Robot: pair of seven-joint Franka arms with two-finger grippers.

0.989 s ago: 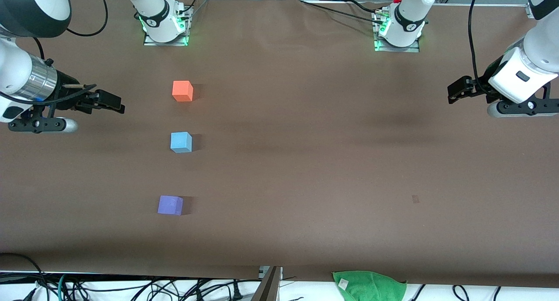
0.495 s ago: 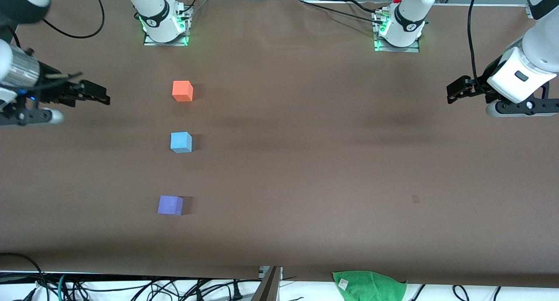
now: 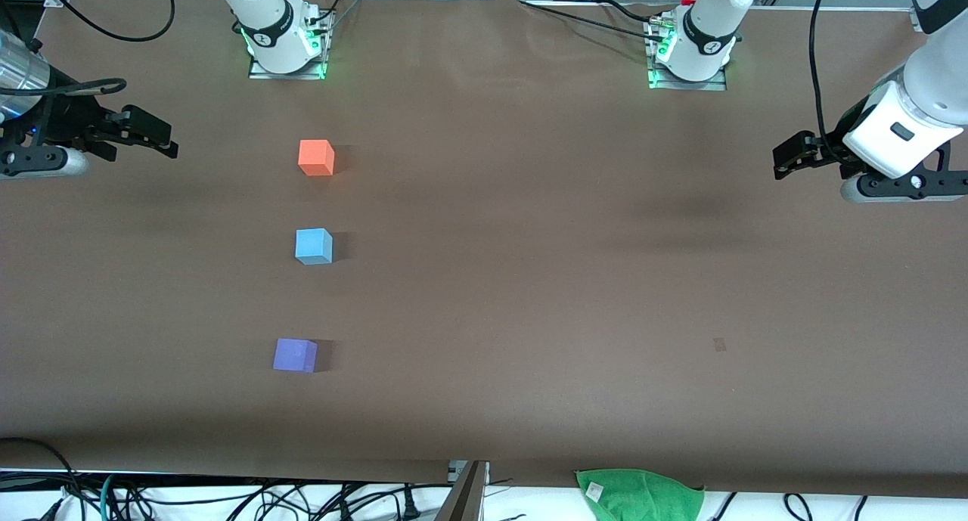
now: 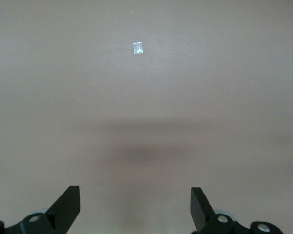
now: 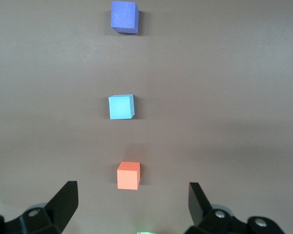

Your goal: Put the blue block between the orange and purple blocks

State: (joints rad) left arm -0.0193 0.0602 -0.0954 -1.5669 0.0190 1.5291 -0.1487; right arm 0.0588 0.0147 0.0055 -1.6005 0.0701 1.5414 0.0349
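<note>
The light blue block (image 3: pixel 313 246) sits on the brown table in a line between the orange block (image 3: pixel 316 157), which is farther from the front camera, and the purple block (image 3: pixel 294 355), which is nearer. All three also show in the right wrist view: orange block (image 5: pixel 128 175), blue block (image 5: pixel 121 107), purple block (image 5: pixel 124 16). My right gripper (image 3: pixel 155 137) is open and empty, up in the air at the right arm's end of the table. My left gripper (image 3: pixel 786 160) is open and empty, waiting over bare table at the left arm's end.
A green cloth (image 3: pixel 639 494) lies at the table's front edge. Cables run along that edge. The two arm bases (image 3: pixel 286 41) (image 3: pixel 690 48) stand along the table's back. A small pale mark (image 4: pixel 137 48) is on the table under the left wrist.
My right gripper has drawn back from the blocks toward the right arm's end of the table and upward. The blocks and the left arm have not moved.
</note>
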